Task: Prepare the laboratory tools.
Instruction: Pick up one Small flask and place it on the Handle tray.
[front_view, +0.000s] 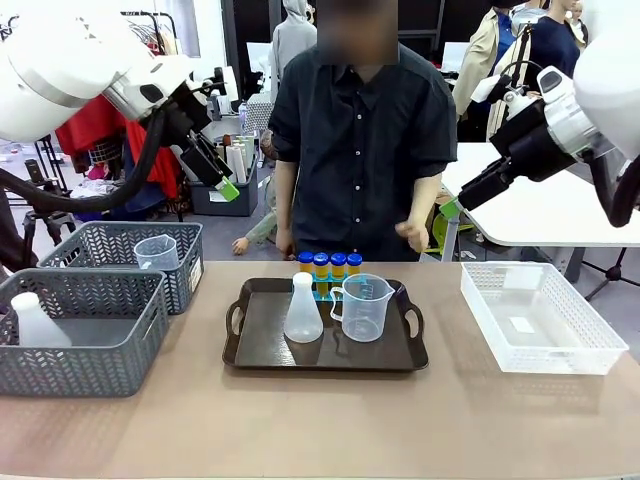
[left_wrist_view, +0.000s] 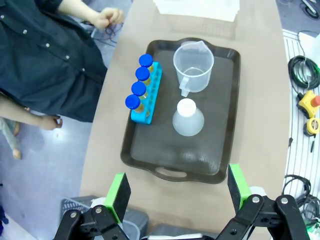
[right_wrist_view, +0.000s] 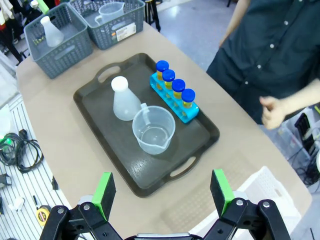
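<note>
Both pincers raised above the surface (front_view: 330, 420), nothing grasped. Left pincer (left_wrist_view: 175, 192) released, green pads wide apart; right pincer (right_wrist_view: 162, 187) likewise released. Directly beyond the left pincer: dark tray (left_wrist_view: 227, 150) carrying conical flask (left_wrist_view: 188, 118), measuring beaker (left_wrist_view: 193, 65) past it, blue tube rack (left_wrist_view: 148, 95) alongside with four blue-capped tubes (left_wrist_view: 139, 88) upright. Beyond the right pincer: same tray, beaker nearest, rack farthest. Person's hand (right_wrist_view: 272, 111) off the tray's far side.

basket label (front_view: 196, 275), print unreadable
</note>
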